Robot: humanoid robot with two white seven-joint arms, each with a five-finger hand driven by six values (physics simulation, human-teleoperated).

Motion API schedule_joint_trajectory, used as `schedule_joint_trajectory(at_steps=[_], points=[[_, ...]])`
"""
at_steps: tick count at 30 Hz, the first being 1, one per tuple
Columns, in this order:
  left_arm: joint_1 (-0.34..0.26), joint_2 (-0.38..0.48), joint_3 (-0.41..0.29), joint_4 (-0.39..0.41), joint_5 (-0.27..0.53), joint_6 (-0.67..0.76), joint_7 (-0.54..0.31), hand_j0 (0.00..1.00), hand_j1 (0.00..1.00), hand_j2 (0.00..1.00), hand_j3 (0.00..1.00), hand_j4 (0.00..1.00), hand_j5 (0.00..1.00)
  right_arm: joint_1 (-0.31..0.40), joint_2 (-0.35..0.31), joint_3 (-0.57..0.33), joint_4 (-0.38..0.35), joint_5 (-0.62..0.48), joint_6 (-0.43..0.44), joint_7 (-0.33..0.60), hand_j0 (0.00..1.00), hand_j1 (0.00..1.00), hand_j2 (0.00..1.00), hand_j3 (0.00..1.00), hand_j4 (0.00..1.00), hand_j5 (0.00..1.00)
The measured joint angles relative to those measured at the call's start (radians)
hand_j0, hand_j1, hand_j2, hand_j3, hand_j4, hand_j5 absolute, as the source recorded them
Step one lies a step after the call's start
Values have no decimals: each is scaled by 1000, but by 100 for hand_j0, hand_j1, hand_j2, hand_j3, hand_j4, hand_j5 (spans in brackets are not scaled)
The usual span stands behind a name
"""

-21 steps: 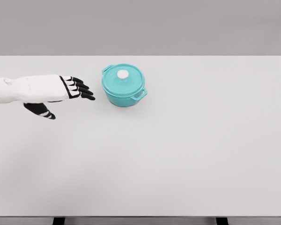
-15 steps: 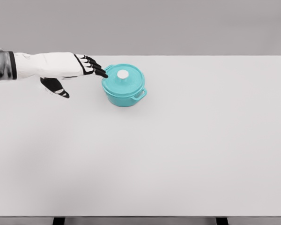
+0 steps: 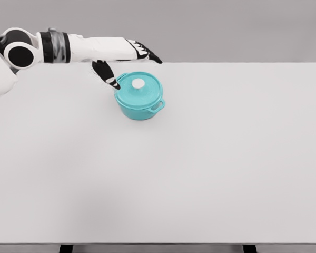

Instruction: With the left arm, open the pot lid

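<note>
The near half of the white table [image 3: 158,190] lies bare from the front edge up to the middle, which leaves the left arm a free run at the work without anything to go round.

Farther in, left of centre, stands the one teal pot [image 3: 140,100], squat and round, with two small loop handles: one on its near right side, one at the far left by the rim. Its single lid [image 3: 139,87] sits square on the rim, shut, with one white knob [image 3: 138,83] at the middle. The knob looks like the natural place to take hold, since the lid offers no other raised part.

Behind and above the pot's left edge is the left hand [image 3: 127,55], reaching in from the picture's left on a long white forearm with a dark and grey banded cuff near the elbow joint. Its black-tipped fingers [image 3: 147,54] are stretched forward and loosely apart, past the far rim of the pot, and hold nothing. The thumb [image 3: 106,74] hangs down on the near side, its tip just beside the far-left handle; whether it touches I cannot tell. The hand appears raised over the lid so that it can come down on the knob from above.

The right arm is not in view.

Count: one table, one pot, one lid, one knob, two handles, one hand.
</note>
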Motion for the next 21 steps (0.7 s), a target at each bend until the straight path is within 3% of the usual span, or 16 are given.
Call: schedule_joint_trajectory(at_steps=[6,15,21], points=[[-6,-59,-37,90,-2,-1,-1,100,100,100,100,100,100,0,0,0,0,0,0,0,100,100,100,100,100,100],[-25,-184,-43,318,-94,-1,-24,100,100,100,100,100,100,0,0,0,0,0,0,0,100,100,100,100,100,100],[-26,-223,-31,373,-111,-1,-31,100,100,100,100,100,100,0,0,0,0,0,0,0,100,100,100,100,100,100]])
